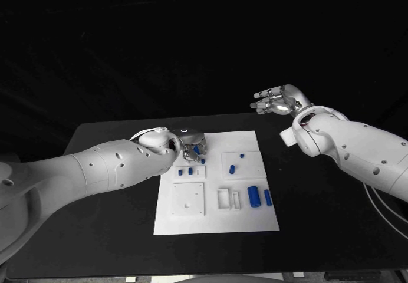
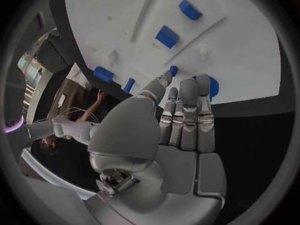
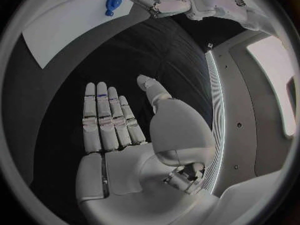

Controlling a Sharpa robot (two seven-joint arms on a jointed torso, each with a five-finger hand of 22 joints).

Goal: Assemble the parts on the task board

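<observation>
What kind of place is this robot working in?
Probably a robotics lab or test bench: a black table holds a white task board with small blue parts, worked by the left hand against dark surroundings.

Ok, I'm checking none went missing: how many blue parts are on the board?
8 blue parts on the task board: one at the left hand, three beside it, two upper right, two lower right. The hand may hide more.
</observation>
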